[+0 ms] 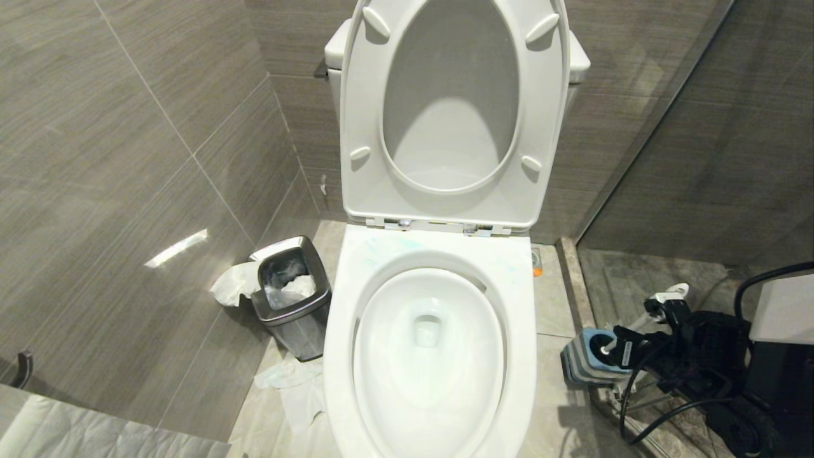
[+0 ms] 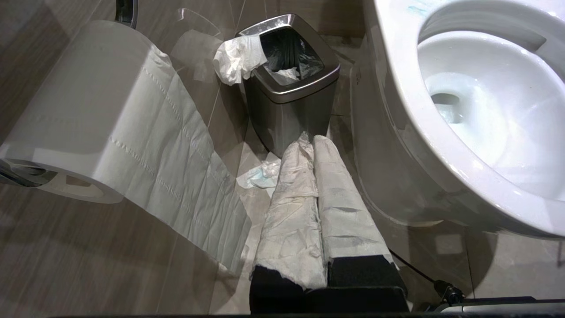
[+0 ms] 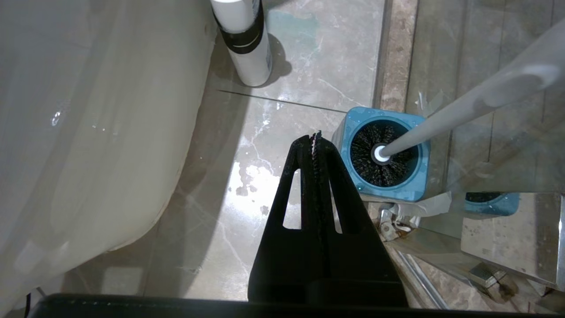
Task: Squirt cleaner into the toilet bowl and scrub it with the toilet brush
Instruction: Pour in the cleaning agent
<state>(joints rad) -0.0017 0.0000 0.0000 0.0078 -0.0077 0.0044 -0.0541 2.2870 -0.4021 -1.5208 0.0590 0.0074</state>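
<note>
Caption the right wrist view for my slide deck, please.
Shut right gripper hovers beside the slim white toilet brush standing in its square blue holder, near a white bottle.

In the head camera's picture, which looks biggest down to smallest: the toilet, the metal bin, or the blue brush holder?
Largest to smallest, as they look:
1. toilet
2. metal bin
3. blue brush holder, partly hidden by the right gripper, so its full size is unsure.

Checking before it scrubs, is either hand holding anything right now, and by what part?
Nothing is held. The right hand is shut and empty beside the toilet brush; the left hand is shut and empty too.
</note>
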